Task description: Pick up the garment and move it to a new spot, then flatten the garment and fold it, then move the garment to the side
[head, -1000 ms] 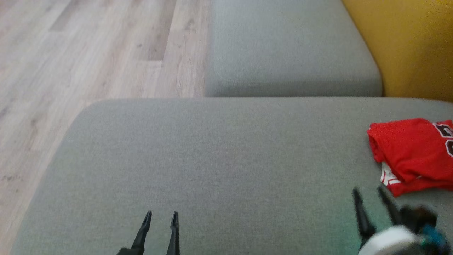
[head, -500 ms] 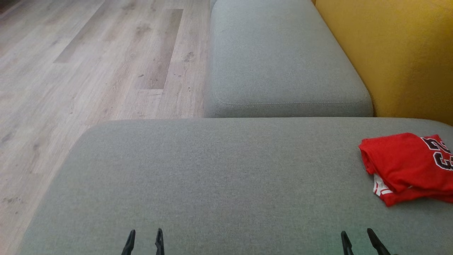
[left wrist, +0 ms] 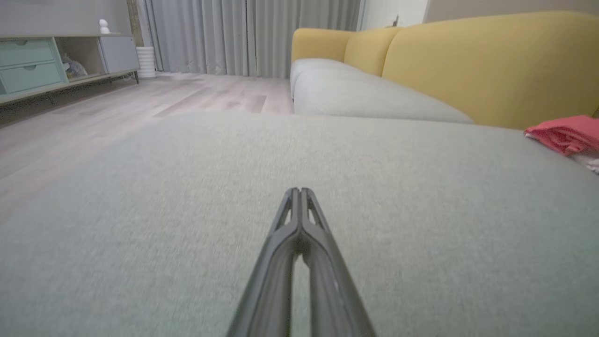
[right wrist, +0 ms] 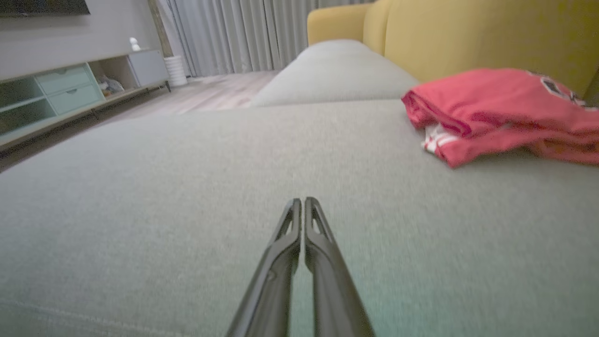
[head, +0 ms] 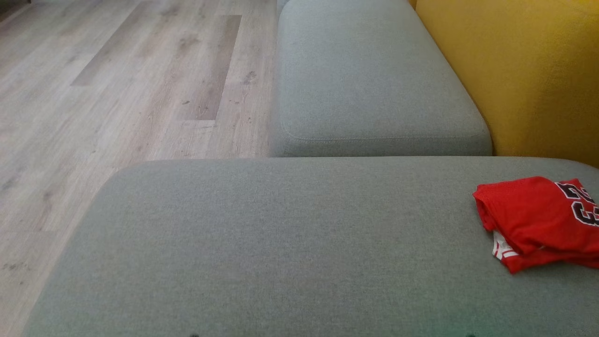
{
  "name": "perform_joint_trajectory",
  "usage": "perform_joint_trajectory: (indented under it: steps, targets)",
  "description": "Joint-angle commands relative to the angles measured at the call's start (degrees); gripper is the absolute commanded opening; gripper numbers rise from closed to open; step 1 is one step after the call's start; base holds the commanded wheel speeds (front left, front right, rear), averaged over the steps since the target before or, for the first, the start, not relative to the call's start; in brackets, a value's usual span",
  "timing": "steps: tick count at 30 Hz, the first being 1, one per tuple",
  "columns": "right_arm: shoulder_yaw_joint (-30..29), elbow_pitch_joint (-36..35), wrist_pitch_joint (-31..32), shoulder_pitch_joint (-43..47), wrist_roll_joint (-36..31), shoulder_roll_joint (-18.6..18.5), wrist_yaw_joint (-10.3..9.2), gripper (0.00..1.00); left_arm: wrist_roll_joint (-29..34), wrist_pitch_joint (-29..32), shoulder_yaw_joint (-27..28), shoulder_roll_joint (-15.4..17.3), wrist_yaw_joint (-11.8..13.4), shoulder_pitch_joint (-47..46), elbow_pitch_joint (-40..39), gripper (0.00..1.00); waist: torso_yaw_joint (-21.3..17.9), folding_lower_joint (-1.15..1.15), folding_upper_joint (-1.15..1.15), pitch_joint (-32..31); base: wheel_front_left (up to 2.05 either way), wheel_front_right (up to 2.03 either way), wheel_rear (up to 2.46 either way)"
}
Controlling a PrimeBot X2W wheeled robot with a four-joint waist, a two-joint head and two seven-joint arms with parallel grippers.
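Garment (head: pixel 529 215) folded, red with black-and-white lettering, on grey cushion (head: pixel 281 243), left hand (left wrist: pixel 299 191) and right hand (right wrist: pixel 301 200) clenched, empty

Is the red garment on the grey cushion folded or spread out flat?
Folded. The red garment lies as a compact bundle of stacked layers on the grey cushion, with a white-striped edge showing between the layers.
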Motion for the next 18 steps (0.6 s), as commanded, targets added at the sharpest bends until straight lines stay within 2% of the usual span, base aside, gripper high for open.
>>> perform_joint_trajectory:
  steps: [1,18]
  targets:
    - [-0.18,-0.89,0.19,-0.76,0.63,0.01,0.0,0.0,-0.6,0.21,0.18,-0.1,-0.07,-0.75,-0.78,0.0,-0.02,0.0,0.0,0.08,0.0,0.0,0.0]
    - [-1.61,-1.5,3.01,-4.35,12.23,0.16,0.06,0.0,-11.81,3.07,2.78,-0.17,-1.33,-3.52,-1.85,0.0,-0.53,0.0,0.0,2.33,0.0,0.0,0.0]
